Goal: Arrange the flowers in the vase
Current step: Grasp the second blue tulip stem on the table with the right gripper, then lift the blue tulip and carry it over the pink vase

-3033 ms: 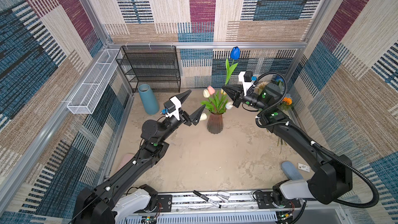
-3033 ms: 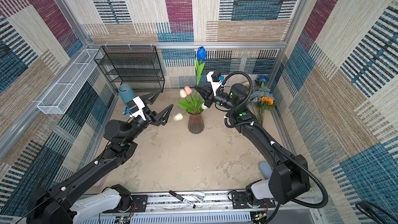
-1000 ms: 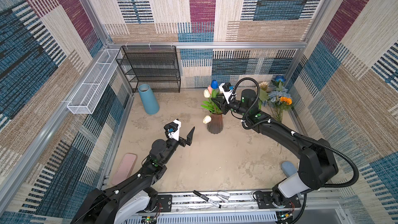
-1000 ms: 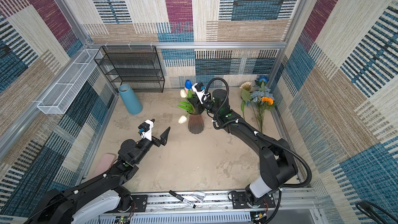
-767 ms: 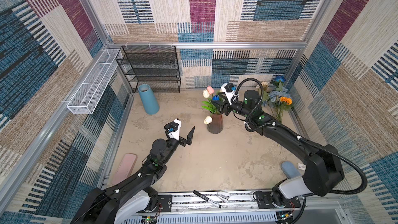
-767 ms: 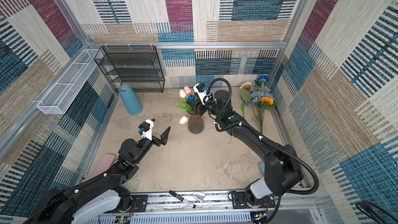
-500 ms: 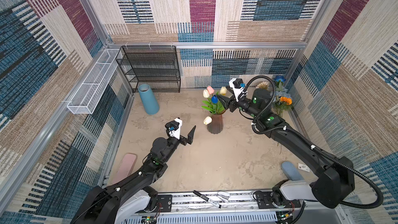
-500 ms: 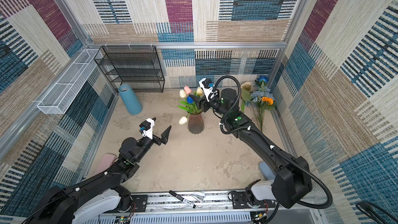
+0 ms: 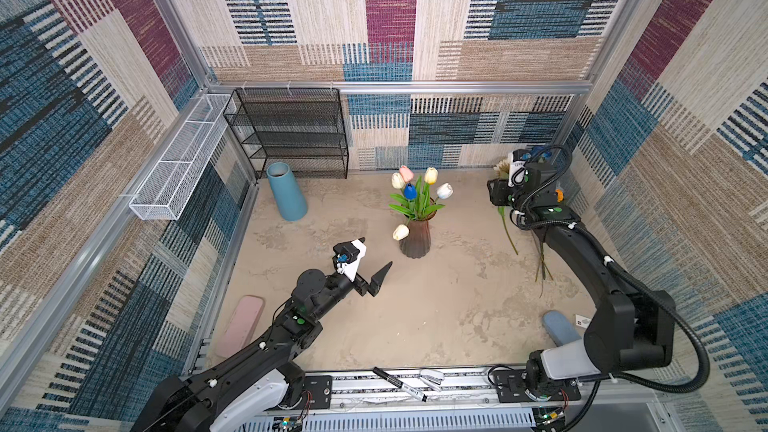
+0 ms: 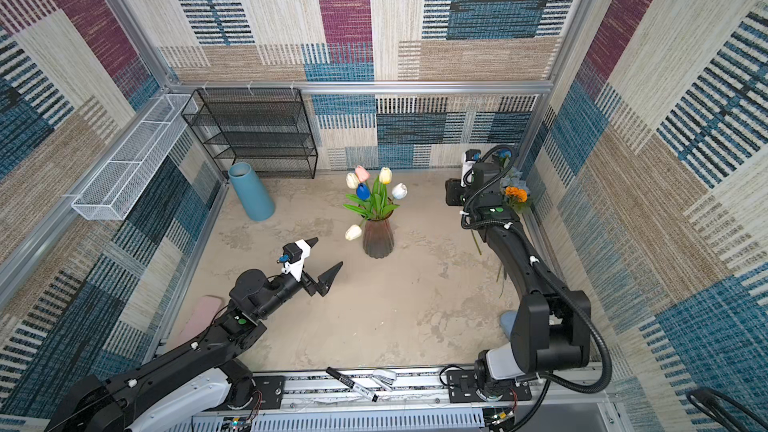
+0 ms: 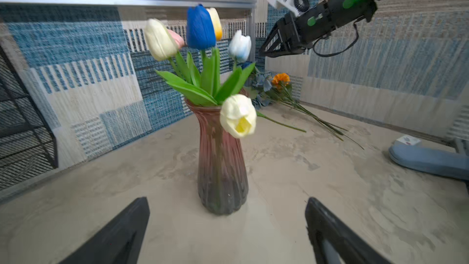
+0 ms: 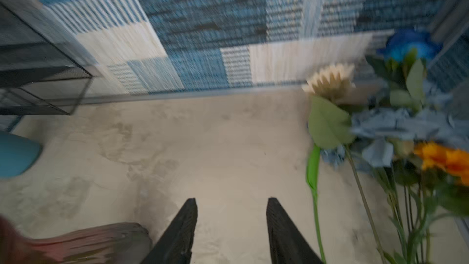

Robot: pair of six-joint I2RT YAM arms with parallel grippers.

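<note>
**A:** Where do the flowers lie?

**B:** The tulips (image 9: 417, 197) stand in the ribbed reddish-brown glass vase (image 9: 414, 241), mid-bench (image 9: 436, 317). The rest lie loose on the bench against the right wall: cream sunflower (image 12: 330, 82), dusty-blue rose bunch (image 12: 396, 123), deep-blue rose (image 12: 408, 44) and orange bloom (image 10: 515, 193).

**A:** Which arm is nearer?

**B:** My right. Its jaws are part open with nothing between them. They hang above the bench with the tips aimed between the vase and the loose flowers, so these sit just beside and below, on the wall side. My left jaws are spread wide and empty, facing the vase from my side of it, well apart from the loose flowers.

**A:** How do they run?

**B:** Their long green stems (image 12: 363, 199) run from the blooms in the far corner back toward my base, along the wall. I judge I must turn wallward and close across one stem.
</note>
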